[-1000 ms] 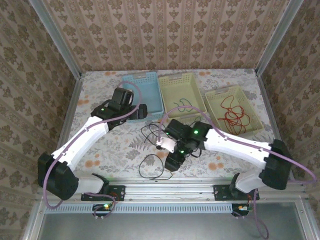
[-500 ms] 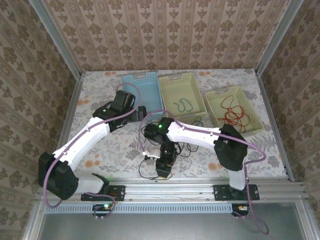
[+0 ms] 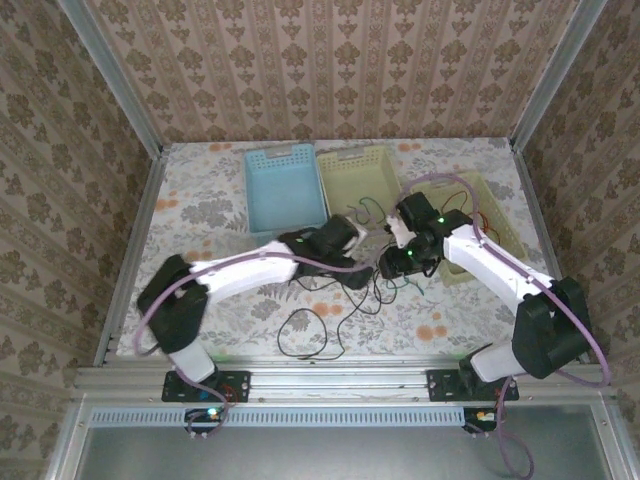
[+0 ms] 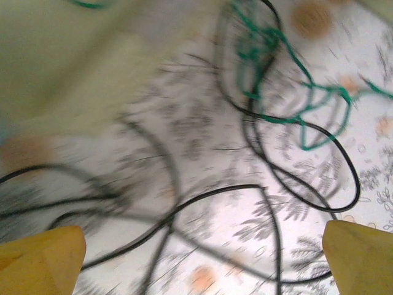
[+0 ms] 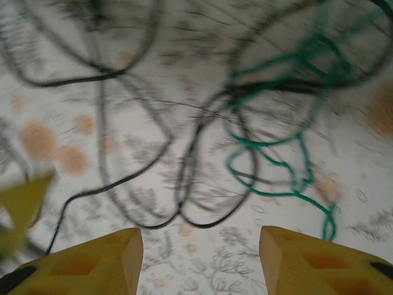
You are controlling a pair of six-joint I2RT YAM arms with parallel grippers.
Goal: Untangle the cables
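Three bins sit on the worktop's (image 3: 200,210) far side: blue bin (image 3: 285,185), yellow bin (image 3: 350,175) w/ a bit of green cable (image 4: 92,3) inside, and a 3rd bin (image 3: 505,240) at 3 o'clock, its contents mostly hidden by the right arm (image 3: 490,265). Wrist views are blurred and plugs can't be made out. Cables (image 3: 365,290), black + green, lie tangled mid-worktop, sprawling approx 8–2 o'clock. Left end effector (image 4: 202,239) is spread wide over them. Right end effector (image 5: 199,246) is part-spread, pinching nothing.
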